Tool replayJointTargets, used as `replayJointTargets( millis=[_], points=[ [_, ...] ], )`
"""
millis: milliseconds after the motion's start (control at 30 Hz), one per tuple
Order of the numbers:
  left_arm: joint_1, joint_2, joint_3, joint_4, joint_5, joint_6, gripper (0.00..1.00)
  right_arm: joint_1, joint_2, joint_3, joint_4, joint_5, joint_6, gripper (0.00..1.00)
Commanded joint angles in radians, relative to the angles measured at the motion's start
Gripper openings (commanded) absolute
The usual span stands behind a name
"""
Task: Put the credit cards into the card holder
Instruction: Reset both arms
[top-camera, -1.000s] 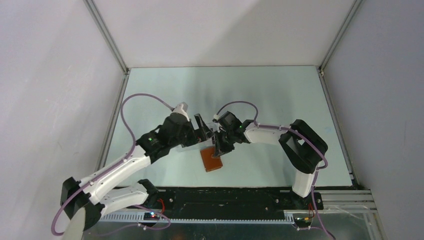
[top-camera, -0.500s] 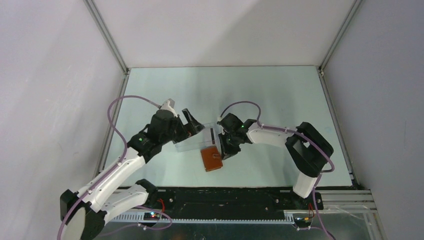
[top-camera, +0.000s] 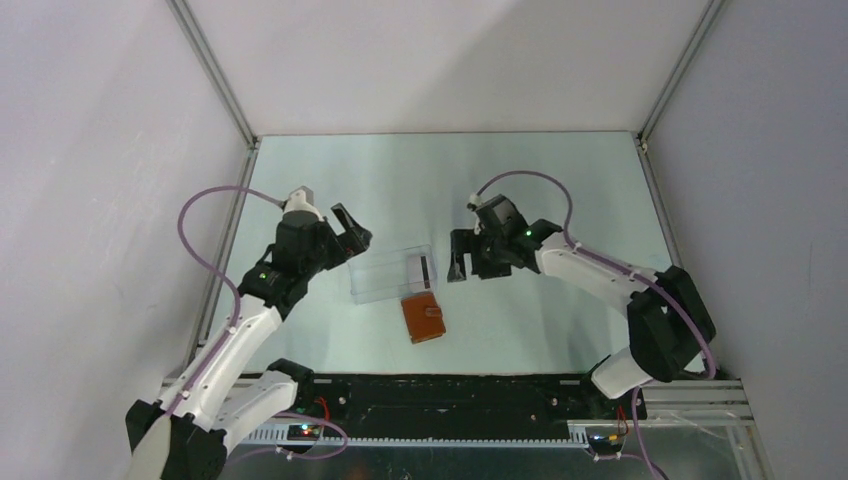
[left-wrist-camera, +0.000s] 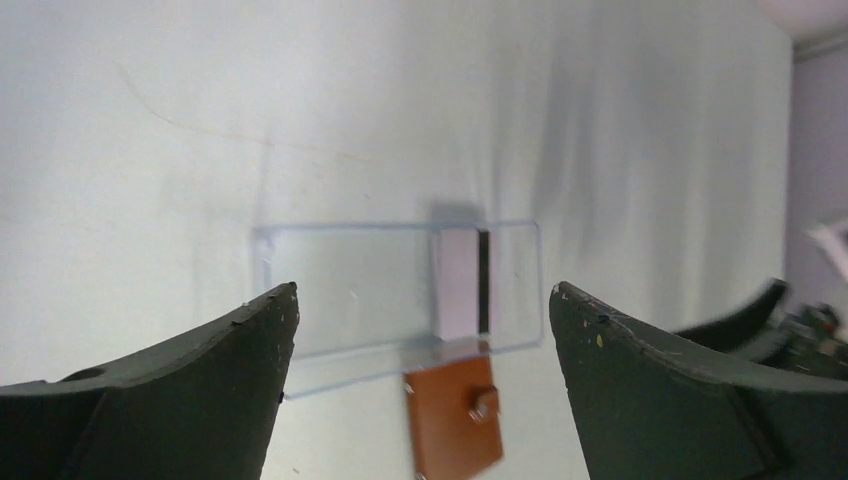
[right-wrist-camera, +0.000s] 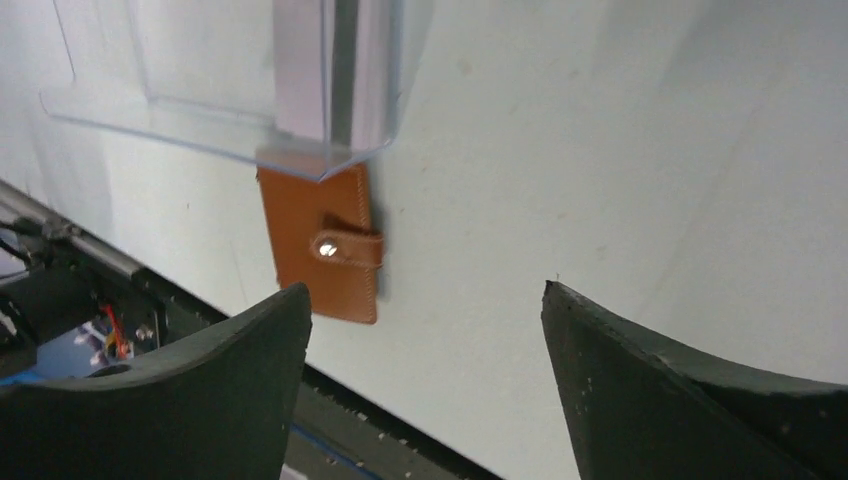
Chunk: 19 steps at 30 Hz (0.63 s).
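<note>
Pale mint-green laminate covers the table (top-camera: 560, 190), which fills the floor of a small booth closed in by plain grey-white walls (top-camera: 430, 60) and framed with aluminium posts (top-camera: 215, 75) that run up from the far corners. A black rail (top-camera: 450, 395) lines the near edge, where the two arms are bolted, and purple cables (top-camera: 200, 230) loop off each arm.

At mid-table lies a clear plastic box (top-camera: 385, 275), long side running left to right. The credit cards (top-camera: 422, 270), pale with a dark stripe, sit together at its right end. The card holder (top-camera: 423, 318), tan-brown leather, lies flat on the table just on the near side of the box, below the cards. Its snap tab is folded over one edge and the wallet is closed. From the right wrist camera the box's near corner overlaps the wallet's far edge; whether the two touch cannot be told.

The left gripper (top-camera: 352, 232) hangs off the box's far left corner, jaws spread wide and holding nothing. Its wrist camera looks between them at box, cards and wallet. The right gripper (top-camera: 466, 268) stands just right of the box, near the cards. Its jaws are also parted and empty, and nothing lies between its dark fingers (right-wrist-camera: 690, 400) but bare tabletop.
</note>
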Motion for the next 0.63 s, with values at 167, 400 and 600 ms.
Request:
replayJointTargets(
  millis=[167, 400, 600],
  points=[
    [0.125, 0.044, 0.103, 0.051, -0.197, 0.250, 1.00, -0.251, -0.197, -0.022, 0.055, 0.162, -0.131, 0.99],
    [0.265, 0.122, 0.038, 0.225, -0.183, 0.303, 1.00, -0.487, -0.361, -0.231, 0.302, 0.192, -0.207, 0.99],
    [0.310, 0.071, -0.048, 0.350, -0.322, 0.323, 1.00, -0.609, -0.446, -0.429, 0.551, 0.298, -0.253, 0.99]
  ],
)
